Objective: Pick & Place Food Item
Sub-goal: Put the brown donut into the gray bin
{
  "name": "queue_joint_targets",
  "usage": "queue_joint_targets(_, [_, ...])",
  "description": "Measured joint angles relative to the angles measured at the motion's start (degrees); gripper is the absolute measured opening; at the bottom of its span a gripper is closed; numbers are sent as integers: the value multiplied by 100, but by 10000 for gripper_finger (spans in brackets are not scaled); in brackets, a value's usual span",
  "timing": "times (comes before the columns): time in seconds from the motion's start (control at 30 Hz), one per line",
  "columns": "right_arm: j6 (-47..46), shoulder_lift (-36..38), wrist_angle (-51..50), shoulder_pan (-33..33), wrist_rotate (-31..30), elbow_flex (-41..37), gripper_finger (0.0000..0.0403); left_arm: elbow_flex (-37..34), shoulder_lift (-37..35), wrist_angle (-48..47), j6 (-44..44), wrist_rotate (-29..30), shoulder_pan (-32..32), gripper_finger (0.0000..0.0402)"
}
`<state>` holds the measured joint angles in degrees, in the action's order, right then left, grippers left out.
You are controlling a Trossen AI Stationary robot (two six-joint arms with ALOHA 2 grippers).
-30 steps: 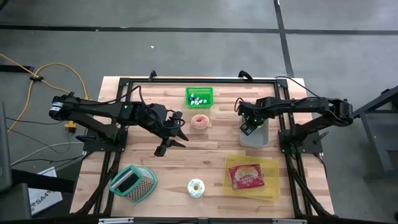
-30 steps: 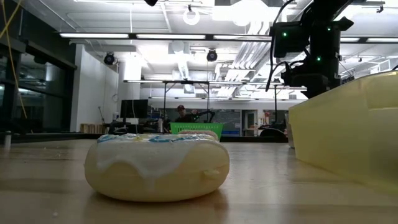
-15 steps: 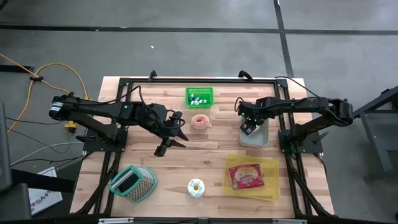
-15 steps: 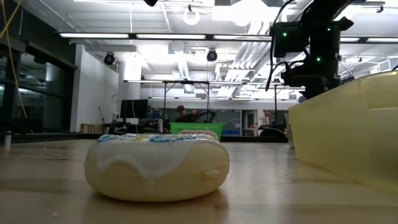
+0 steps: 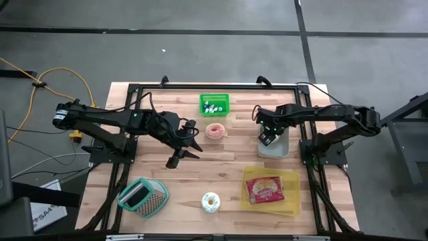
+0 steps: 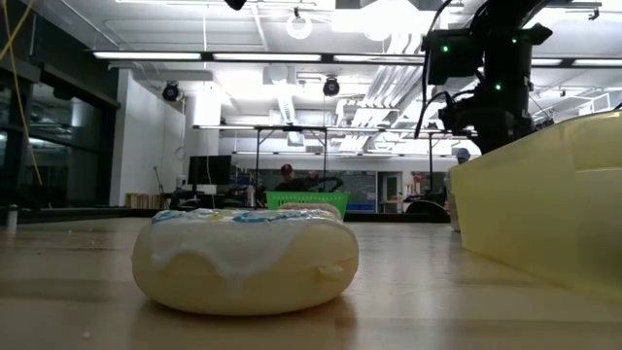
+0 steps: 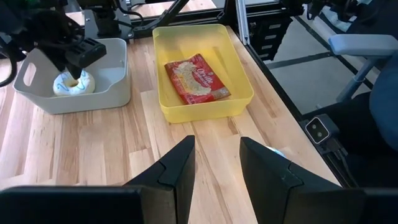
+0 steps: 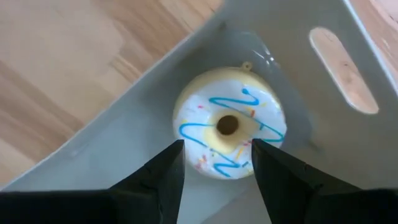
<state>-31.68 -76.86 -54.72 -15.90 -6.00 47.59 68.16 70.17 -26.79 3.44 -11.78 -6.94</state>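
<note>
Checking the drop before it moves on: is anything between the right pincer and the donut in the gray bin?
Nothing visible. The right pincer hangs open directly over the donut, which lies alone in the gray bin.

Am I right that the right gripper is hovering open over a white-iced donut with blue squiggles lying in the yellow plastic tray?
Not quite: the white-iced donut with blue squiggles lies in the grey plastic bin, not the yellow one. The right wrist view shows it, with the right gripper open above.

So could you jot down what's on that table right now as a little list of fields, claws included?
right claw: open, above white-iced donut lying in grey bin
left claw: open, hovering mid-table, holding nothing
yellow tray: holds red snack packet
green basket: far edge
pink donut: loose, near basket
second iced donut: near edge
</note>
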Motion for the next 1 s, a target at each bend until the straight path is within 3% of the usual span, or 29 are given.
queue_joint_targets(0.47, [782, 0, 84, 333, 190, 1383, 173, 0, 0, -37, -26, -2, 0, 122])
queue_joint_targets(0.9, [1178, -72, 1430, 1177, 175, 1421, 173, 0, 0, -37, -1, 14, 27, 122])
queue_joint_targets(1.0, [1199, -134, 1664, 1259, 160, 1423, 173, 0, 45, -221, 16, 320, 54, 122])
